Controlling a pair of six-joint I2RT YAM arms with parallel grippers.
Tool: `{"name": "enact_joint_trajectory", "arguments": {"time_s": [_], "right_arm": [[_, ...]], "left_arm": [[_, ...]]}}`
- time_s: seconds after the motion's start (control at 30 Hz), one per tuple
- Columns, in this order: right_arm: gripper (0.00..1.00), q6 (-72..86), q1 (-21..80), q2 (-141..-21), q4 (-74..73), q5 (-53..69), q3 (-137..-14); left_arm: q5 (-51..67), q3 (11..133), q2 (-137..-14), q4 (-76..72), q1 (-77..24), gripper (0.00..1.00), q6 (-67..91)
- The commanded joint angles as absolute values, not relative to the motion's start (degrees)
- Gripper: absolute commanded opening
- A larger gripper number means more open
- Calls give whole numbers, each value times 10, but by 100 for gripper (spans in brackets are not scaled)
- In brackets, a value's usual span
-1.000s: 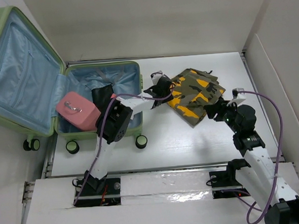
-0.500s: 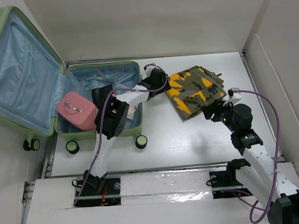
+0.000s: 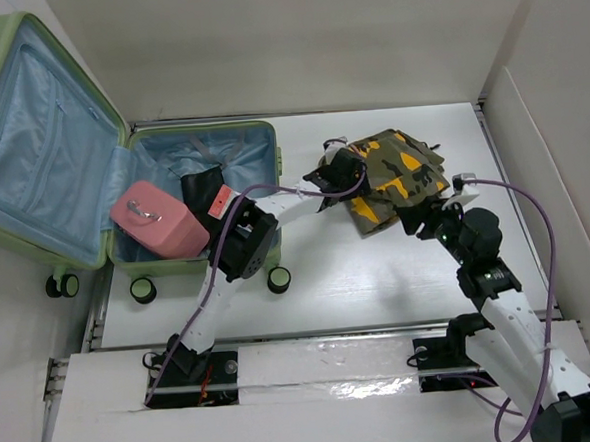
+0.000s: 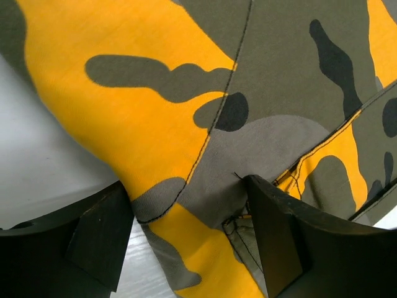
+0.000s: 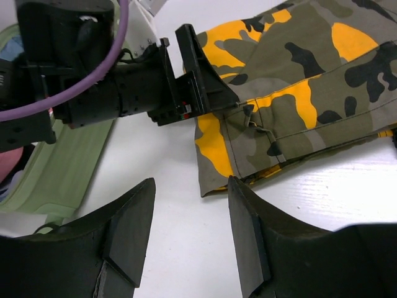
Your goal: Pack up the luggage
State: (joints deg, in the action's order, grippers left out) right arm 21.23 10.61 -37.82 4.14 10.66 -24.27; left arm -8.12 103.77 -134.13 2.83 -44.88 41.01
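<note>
The luggage [image 3: 201, 128] lies open at the left, its lid [image 3: 39, 126] leaning back, with light blue lining. A pink pouch [image 3: 155, 222] and a black item [image 3: 203, 187] lie inside. The yellow-green camouflage garment [image 3: 402, 169] lies on the table to its right. My left gripper [image 3: 344, 168] is open on the garment's left edge. In the left wrist view its fingers straddle a fold of the fabric [image 4: 186, 93]. My right gripper [image 3: 422, 218] is open and empty just off the garment's near edge [image 5: 298, 93], above bare table.
The white table ends at walls at the back and right. The luggage's green shell [image 5: 56, 174] and wheels [image 3: 279, 279] stand left of the garment. My left arm [image 5: 124, 93] stretches across between the luggage and the garment.
My left gripper has moved right from the luggage's edge onto the garment's left side. The garment lies nearly as before. My right gripper has barely moved.
</note>
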Motion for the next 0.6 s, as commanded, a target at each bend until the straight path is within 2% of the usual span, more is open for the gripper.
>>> {"name": "enact_joint_trajectory", "arguments": {"time_s": [0.0, 0.07, 0.13, 0.17, 0.2, 0.27, 0.37, 0.57], "right_arm": [[56, 211, 113, -359, 52, 96, -270], [56, 215, 118, -354, 51, 101, -273], [56, 218, 118, -351, 51, 107, -279], [56, 218, 118, -350, 51, 110, -282], [56, 220, 118, -348, 50, 112, -284], [56, 214, 123, -342, 36, 114, -296], [56, 209, 123, -327, 26, 107, -301], [56, 207, 123, -305, 25, 98, -294]], "left_arm": [[-96, 1055, -1370, 58, -450, 67, 426], [-118, 1070, -1374, 55, -450, 60, 423], [-111, 1081, -1379, 41, -450, 48, 413], [-109, 1093, -1379, 35, -450, 29, 404], [-106, 1100, -1379, 31, -450, 17, 381], [-98, 1127, -1365, 28, -450, 0, 340], [-98, 1161, -1338, 47, -444, 0, 299], [-71, 1164, -1199, 85, -411, 0, 215]]}}
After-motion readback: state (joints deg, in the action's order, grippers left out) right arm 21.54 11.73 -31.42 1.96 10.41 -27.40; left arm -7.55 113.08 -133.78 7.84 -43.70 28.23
